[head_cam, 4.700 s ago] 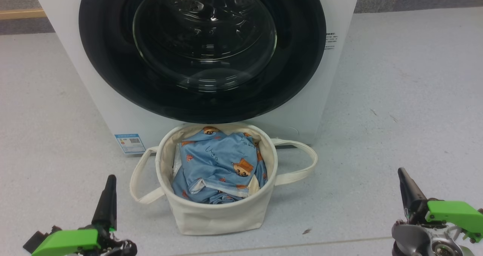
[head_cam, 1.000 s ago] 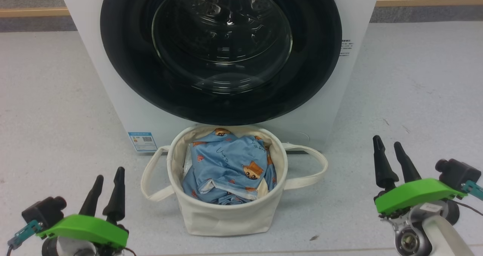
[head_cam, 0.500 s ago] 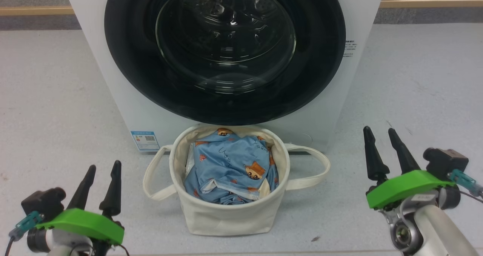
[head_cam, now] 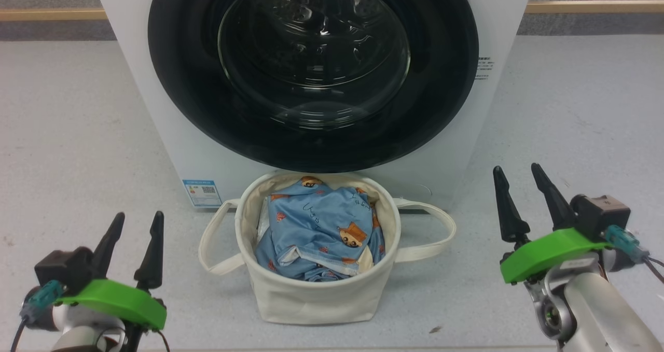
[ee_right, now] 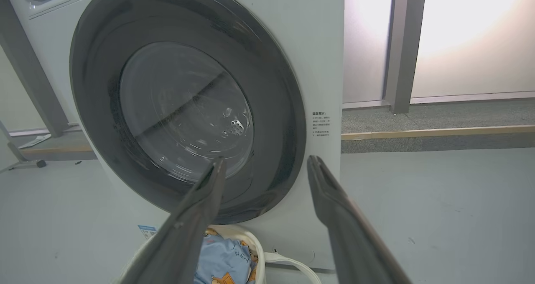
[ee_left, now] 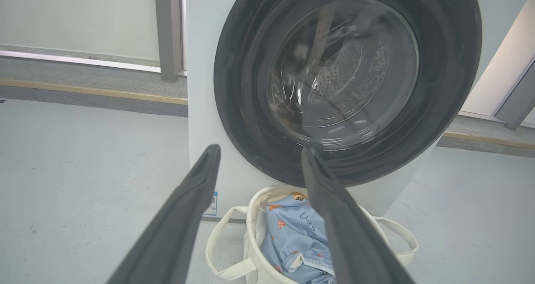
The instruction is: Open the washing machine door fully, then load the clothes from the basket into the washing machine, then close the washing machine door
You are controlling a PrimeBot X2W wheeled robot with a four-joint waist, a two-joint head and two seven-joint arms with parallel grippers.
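door (head_cam: 314, 61) seemingly shut, clothes (head_cam: 321, 222) in basket (head_cam: 311, 300) — left gripper (head_cam: 139, 214), right gripper (head_cam: 515, 166) spread

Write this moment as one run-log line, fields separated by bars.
washing machine door: shut | clothes: in basket | left gripper: open, empty | right gripper: open, empty

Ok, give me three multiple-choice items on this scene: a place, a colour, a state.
1. Where does the basket stand? A) on the floor before the washing machine B) on top of it C) inside the drum
2. What colour are the clothes? A) red B) light blue with orange-brown animals C) plain black
3. How is the washing machine door? A) wide open B) half open C) shut
Answers: 1 A, it sits below the door; 2 B, blue print shows in the basket; 3 C, its black rim lies flush with the white front.
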